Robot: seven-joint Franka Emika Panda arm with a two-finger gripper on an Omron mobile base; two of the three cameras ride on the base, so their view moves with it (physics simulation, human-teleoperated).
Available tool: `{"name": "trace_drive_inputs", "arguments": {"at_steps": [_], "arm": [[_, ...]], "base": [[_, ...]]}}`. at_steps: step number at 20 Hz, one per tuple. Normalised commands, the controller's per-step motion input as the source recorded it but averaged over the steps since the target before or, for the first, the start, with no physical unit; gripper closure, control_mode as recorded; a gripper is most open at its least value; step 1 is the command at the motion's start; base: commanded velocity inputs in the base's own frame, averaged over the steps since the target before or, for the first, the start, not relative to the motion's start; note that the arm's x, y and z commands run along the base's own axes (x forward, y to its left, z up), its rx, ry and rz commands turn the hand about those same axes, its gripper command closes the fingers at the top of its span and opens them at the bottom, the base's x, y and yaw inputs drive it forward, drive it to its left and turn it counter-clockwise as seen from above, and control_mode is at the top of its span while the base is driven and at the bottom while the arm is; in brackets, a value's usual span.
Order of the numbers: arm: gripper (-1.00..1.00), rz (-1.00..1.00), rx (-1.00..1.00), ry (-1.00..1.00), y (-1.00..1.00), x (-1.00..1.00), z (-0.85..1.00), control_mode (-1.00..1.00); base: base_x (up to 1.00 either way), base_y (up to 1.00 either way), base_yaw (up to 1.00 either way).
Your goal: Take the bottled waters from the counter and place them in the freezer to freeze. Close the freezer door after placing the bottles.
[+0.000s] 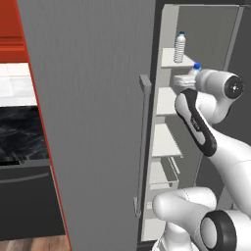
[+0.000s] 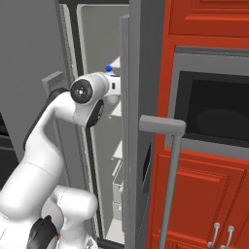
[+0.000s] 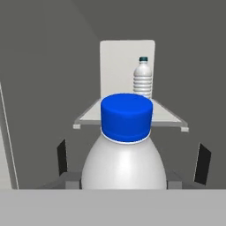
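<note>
From behind the arm on its left, we look forward into the open freezer [image 1: 196, 44], past its big grey freezer door [image 1: 93, 122]. From behind on the right, we see the same freezer beside the oven [image 2: 214, 107]. Our hand camera sits very close behind a bottle [image 3: 126, 154], facing a shelf [image 3: 167, 117] inside.

No lettering, brand, number or sign can be read anywhere. The two bottles, one held [image 3: 125, 154] and one standing on the far shelf [image 3: 143, 77], carry no readable label, and the freezer door [image 1: 93, 117] is plain grey.
</note>
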Motion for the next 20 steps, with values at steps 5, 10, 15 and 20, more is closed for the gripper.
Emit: {"name": "trace_drive_inputs", "arguments": {"at_steps": [5, 10, 15, 20], "arm": [[1.00, 0.00, 0.00, 0.00, -0.11, 0.12, -0.27, -1.00], [1.00, 0.00, 0.00, 0.00, -0.16, 0.13, -0.30, -1.00], [1.00, 0.00, 0.00, 0.00, -0.17, 0.07, -0.36, -1.00], [1.00, 0.00, 0.00, 0.00, -0.05, 0.22, -0.26, -1.00]], "base": [[0.00, 0.00, 0.00], [0.00, 0.00, 0.00], [0.00, 0.00, 0.00], [0.00, 0.00, 0.00]]}}
